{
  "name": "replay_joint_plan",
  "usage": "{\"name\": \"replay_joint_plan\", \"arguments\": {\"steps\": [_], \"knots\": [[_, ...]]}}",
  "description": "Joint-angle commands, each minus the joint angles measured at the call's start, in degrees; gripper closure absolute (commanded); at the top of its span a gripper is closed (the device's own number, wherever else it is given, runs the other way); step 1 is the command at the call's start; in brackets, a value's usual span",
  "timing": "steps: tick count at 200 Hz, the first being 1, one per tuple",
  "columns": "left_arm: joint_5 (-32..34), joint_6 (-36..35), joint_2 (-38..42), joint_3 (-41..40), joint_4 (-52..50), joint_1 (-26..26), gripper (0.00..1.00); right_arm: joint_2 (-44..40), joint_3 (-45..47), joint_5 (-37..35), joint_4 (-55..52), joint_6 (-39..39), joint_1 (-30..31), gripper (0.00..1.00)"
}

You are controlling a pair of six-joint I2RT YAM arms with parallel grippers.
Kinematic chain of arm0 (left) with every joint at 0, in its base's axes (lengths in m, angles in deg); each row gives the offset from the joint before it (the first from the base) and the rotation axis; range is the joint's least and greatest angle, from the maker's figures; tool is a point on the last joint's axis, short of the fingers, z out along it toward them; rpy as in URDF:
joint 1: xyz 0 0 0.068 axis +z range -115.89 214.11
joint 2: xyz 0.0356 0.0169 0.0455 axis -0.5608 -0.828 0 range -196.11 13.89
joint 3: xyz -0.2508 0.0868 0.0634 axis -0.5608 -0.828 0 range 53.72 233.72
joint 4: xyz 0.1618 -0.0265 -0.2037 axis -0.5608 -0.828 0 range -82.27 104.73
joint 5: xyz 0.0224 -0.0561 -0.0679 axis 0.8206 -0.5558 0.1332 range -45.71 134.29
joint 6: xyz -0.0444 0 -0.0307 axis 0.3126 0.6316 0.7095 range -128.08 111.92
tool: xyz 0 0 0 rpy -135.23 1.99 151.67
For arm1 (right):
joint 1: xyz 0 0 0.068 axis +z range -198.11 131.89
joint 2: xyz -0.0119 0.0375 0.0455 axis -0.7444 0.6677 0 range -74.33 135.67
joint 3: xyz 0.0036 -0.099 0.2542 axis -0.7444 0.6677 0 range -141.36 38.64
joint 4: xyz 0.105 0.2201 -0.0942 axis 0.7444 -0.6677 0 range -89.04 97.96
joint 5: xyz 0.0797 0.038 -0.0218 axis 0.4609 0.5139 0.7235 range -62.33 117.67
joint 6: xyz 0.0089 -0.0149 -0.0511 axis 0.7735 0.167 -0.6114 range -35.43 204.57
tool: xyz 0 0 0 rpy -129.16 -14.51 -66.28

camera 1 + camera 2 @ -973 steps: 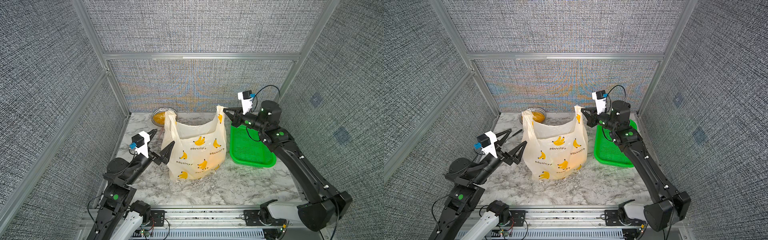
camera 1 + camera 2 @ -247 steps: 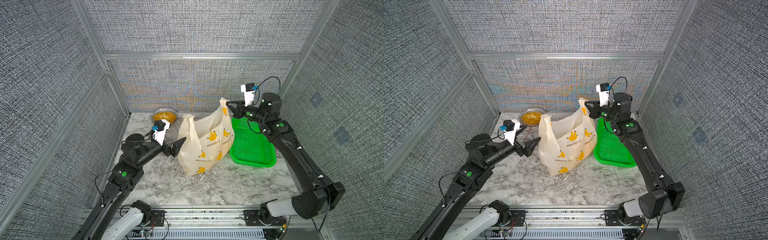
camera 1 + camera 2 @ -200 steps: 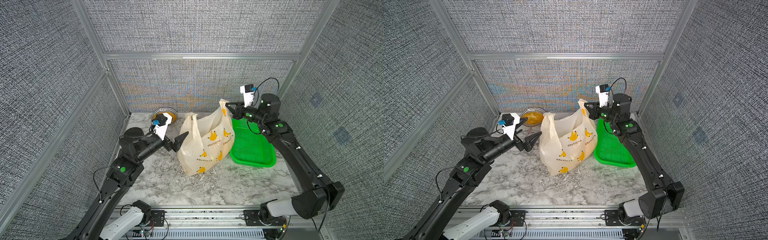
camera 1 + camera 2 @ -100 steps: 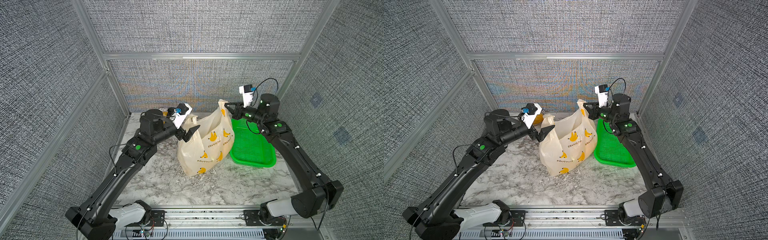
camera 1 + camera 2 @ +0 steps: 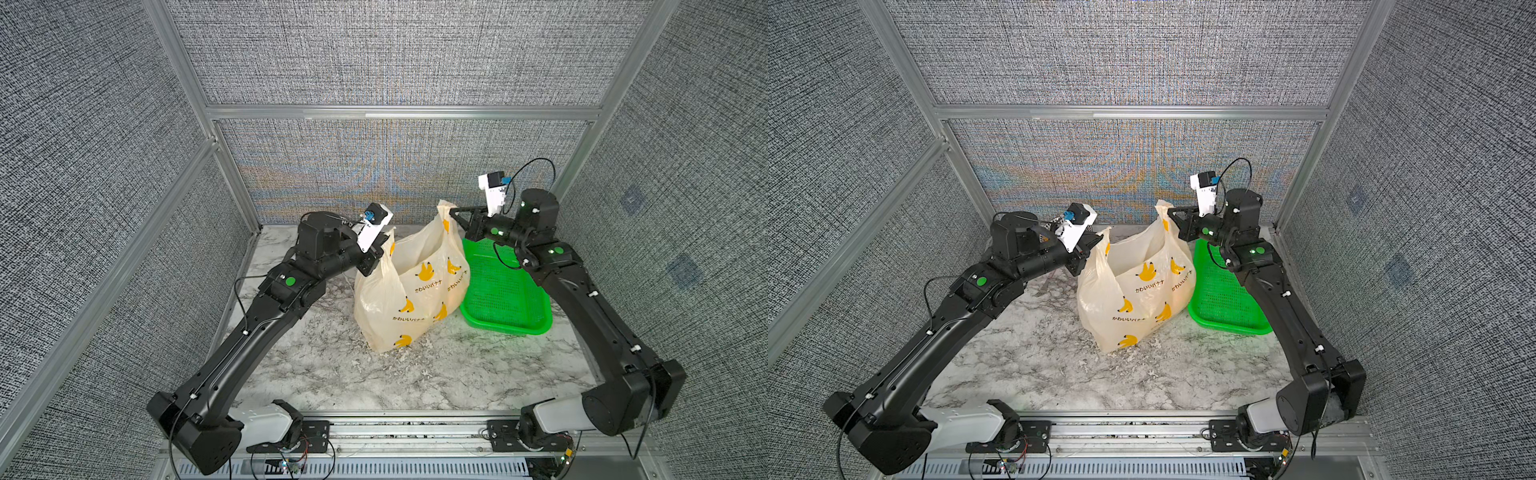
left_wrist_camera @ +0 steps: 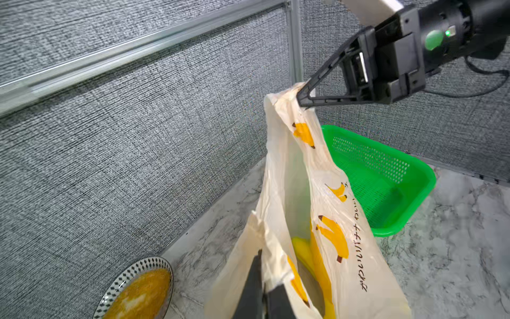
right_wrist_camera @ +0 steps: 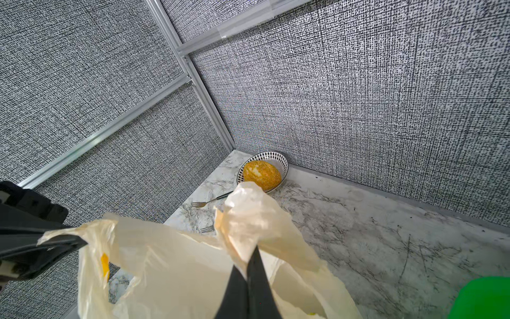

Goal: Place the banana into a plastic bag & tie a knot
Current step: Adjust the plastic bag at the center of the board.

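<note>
I'm looking into a grey woven-fabric enclosure wall (image 5: 374, 62) framed in aluminium, set around a white-and-grey marble-patterned tabletop (image 5: 457, 386). My two black arms come in from the near rail, and both the left arm (image 5: 266, 316) and the right arm (image 5: 598, 316) stretch toward the back.

Between them stands the thin translucent cream plastic bag (image 5: 409, 291), printed with yellow banana bunches and dark Japanese lettering. In both top views its base rests on the marble around the middle of the table, with its mouth gaping upward (image 5: 1133, 291). Its two handle loops are pulled well apart and are untied.

On my right, the bright green perforated plastic basket (image 5: 505, 328) sits close against the bag. I cannot tell whether the two touch.

My wrist cameras show a shallow white bowl with a black diamond-patterned rim (image 7: 276, 156) in the far left corner. It holds a round yellow-orange mound of food (image 7: 262, 172).

The left gripper (image 6: 259, 252) is clamped on the left handle loop, with plastic pinched between its closed fingers. The right gripper (image 6: 302, 100) is clamped on the right loop and holds it higher.

A plain yellow banana (image 6: 302, 250) lies low inside the bag. A slim silver metal fork (image 7: 212, 201) lies on the marble just beside the bowl.
</note>
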Motion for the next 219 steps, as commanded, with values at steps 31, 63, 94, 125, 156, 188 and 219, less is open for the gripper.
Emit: {"name": "replay_joint_plan", "arguments": {"steps": [31, 63, 94, 125, 156, 188, 219], "knots": [[14.28, 12.31, 4.40, 6.26, 9.63, 3.23, 1.00, -5.30, -2.06, 0.35, 6.61, 3.46, -0.02, 1.00], [12.51, 16.31, 4.38, 13.25, 4.37, 5.70, 1.00, -10.73, -1.93, -0.53, 9.69, 5.29, 0.11, 1.00], [12.91, 17.00, 3.60, 11.94, 0.01, 6.06, 1.00, -12.54, 0.00, -0.02, 9.14, 4.01, 0.10, 1.00], [15.11, 19.78, 7.73, 0.73, 2.75, 7.42, 1.00, -13.25, 5.65, 3.03, 8.07, 2.43, 0.06, 1.00], [11.75, 23.84, 12.55, -14.32, 9.82, 9.82, 1.00, -13.40, 10.94, 4.92, 5.19, -0.37, 0.75, 1.00], [5.81, 24.64, 12.62, -12.70, 10.44, 12.16, 1.00, -13.18, 6.61, 4.68, 3.79, -1.72, 2.05, 1.00], [2.49, 23.12, 7.67, -6.01, 8.28, 13.37, 1.00, -11.47, 6.16, 4.94, 6.79, -2.51, 2.18, 1.00]]}}
